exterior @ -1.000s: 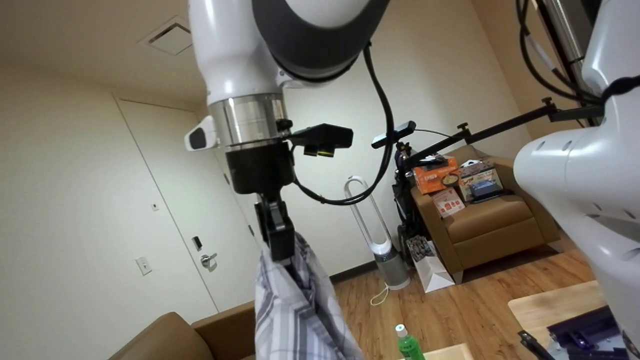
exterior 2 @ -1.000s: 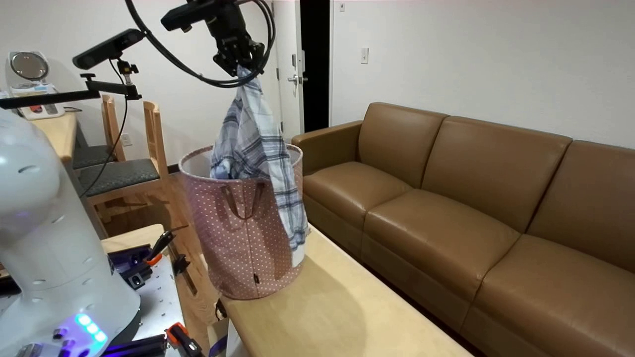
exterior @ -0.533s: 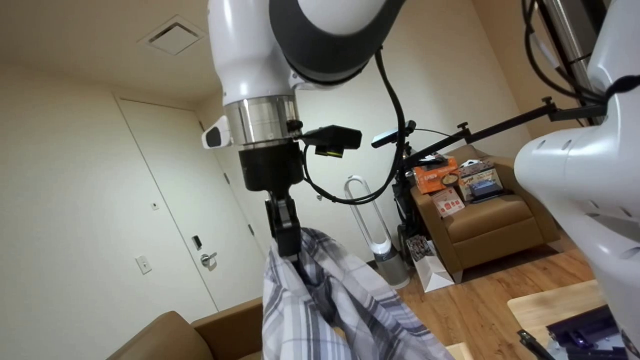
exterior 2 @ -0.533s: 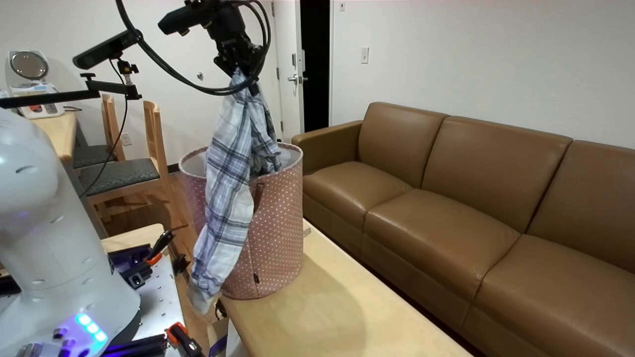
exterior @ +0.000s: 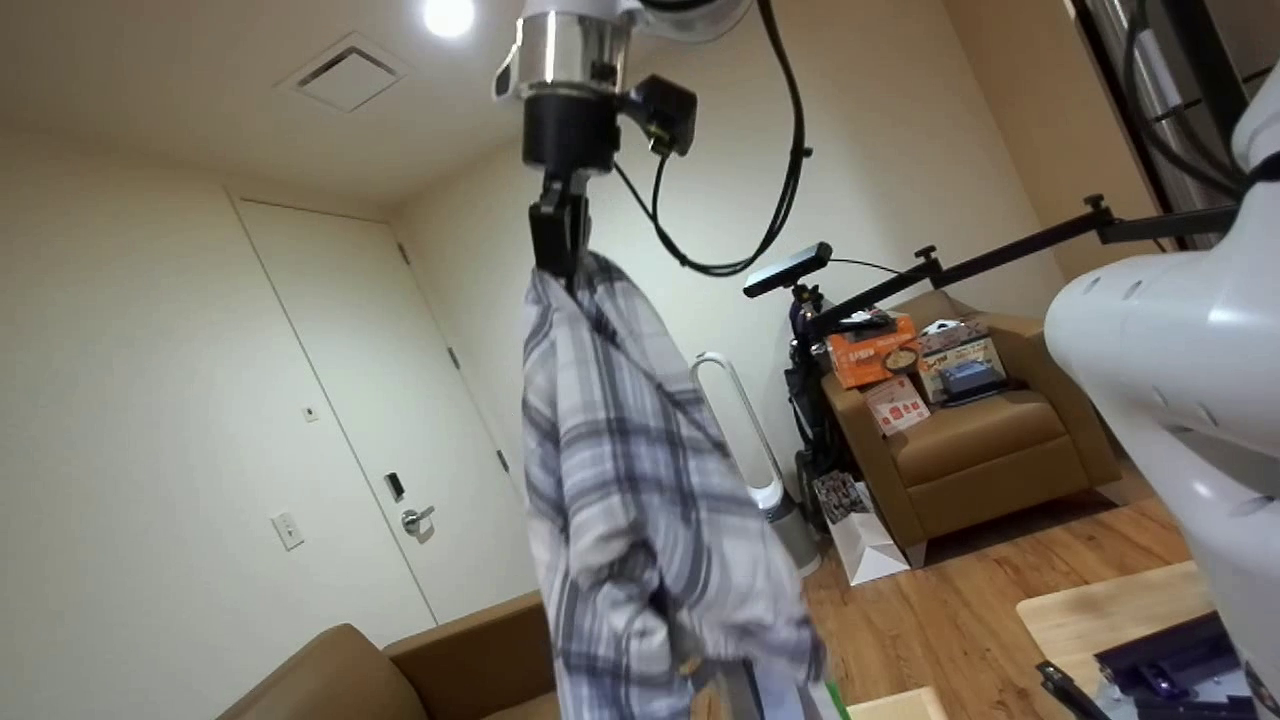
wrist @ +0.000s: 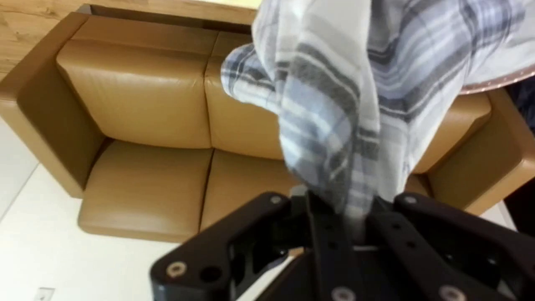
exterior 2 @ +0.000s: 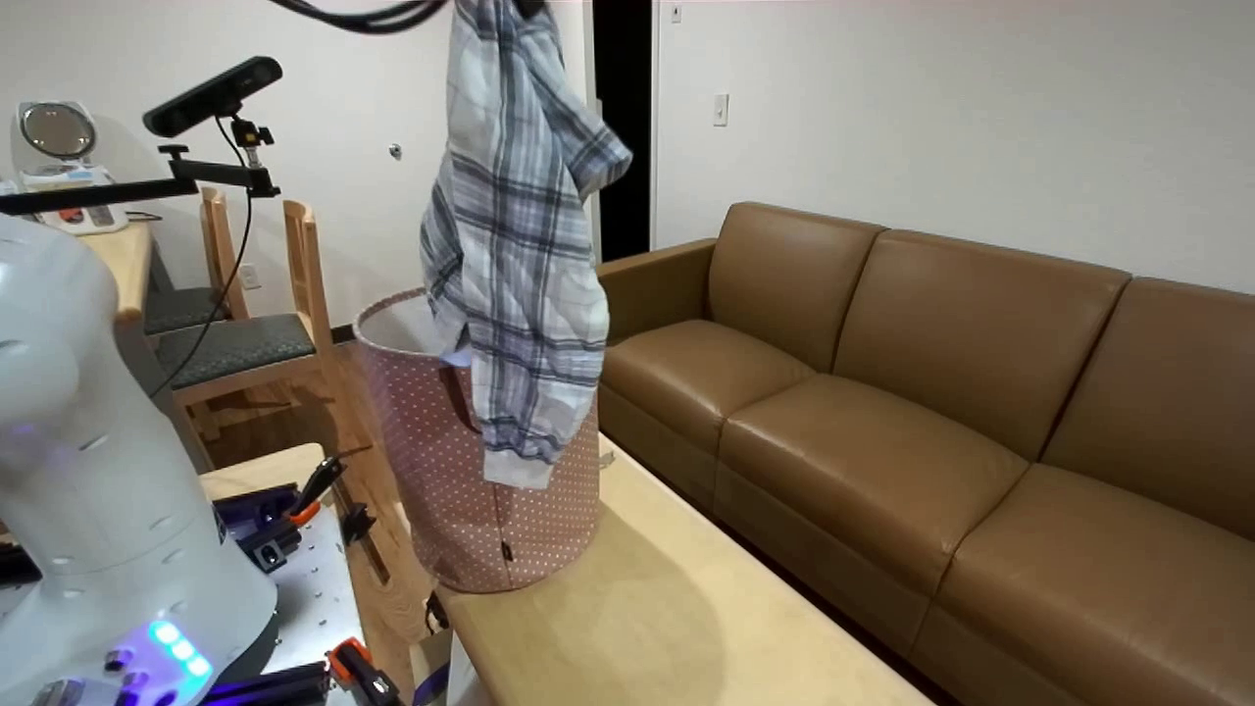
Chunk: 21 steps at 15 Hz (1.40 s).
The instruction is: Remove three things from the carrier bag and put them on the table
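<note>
A plaid shirt (exterior 2: 529,245), gripped in the closed hand (wrist: 345,205), is held mostly out of the polka-dot bag (exterior 2: 441,466); full clearance cannot be judged. Placement on the desk (exterior 2: 677,628) apparently remains; the tally toward three is not shown.

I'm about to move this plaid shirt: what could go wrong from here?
In an exterior view, the shirt reaches below the top of the bag, which stands close to an edge of the table; a snag might tip the bag. Whether any of the shirt is inside, I can't tell.
The gripper is shut on a bunched part of the shirt, which might slip free.
</note>
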Each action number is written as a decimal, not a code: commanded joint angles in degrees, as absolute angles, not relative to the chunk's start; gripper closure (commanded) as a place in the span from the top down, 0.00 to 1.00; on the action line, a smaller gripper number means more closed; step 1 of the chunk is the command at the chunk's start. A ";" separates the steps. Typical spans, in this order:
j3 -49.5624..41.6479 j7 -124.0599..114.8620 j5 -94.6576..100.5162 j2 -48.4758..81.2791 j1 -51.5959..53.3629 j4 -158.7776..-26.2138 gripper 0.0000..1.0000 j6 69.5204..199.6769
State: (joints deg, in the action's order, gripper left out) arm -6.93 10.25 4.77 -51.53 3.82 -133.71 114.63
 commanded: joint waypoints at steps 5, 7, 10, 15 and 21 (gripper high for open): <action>-7.02 5.92 5.77 -53.68 -2.75 -132.81 0.01 120.55; -6.85 6.98 5.07 -51.67 -1.39 -137.16 0.01 124.28; -7.01 8.29 3.52 -46.17 1.03 -143.26 0.01 129.92; -6.95 8.05 6.27 -34.03 -1.58 -148.74 0.01 139.29; -11.66 9.17 2.82 -23.76 -5.27 -149.76 0.01 142.80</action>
